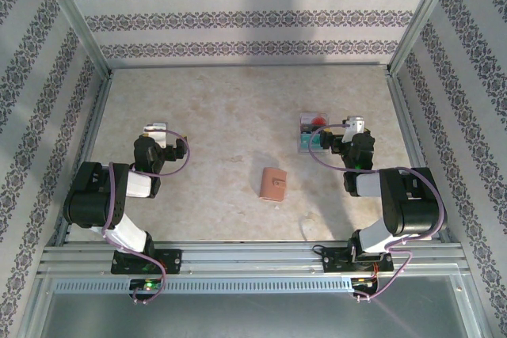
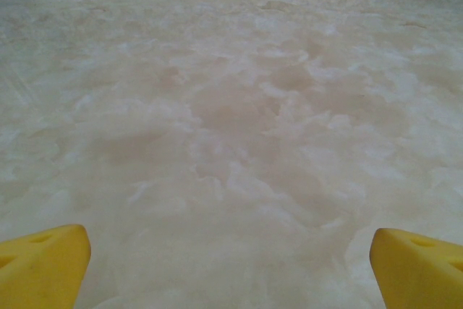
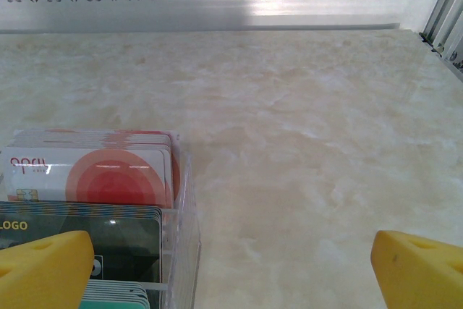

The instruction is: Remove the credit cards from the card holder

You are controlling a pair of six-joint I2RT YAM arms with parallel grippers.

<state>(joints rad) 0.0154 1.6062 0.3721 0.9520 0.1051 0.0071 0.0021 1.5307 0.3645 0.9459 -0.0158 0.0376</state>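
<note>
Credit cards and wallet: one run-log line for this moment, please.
left end effector open, empty | right end effector open, beside clear tray | credit cards in tray | pink wallet apart, mid-table

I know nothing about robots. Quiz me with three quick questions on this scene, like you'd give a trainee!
1. Fill in: the left gripper and the right gripper both have their jaws ____.
2. Which gripper is nearer the clear box holding credit cards? A) left B) right C) both equally near
3. True or false: the pink card holder lies on the table between the arms, touched by neither gripper.

Key: 1 open; 2 B; 3 true.
</note>
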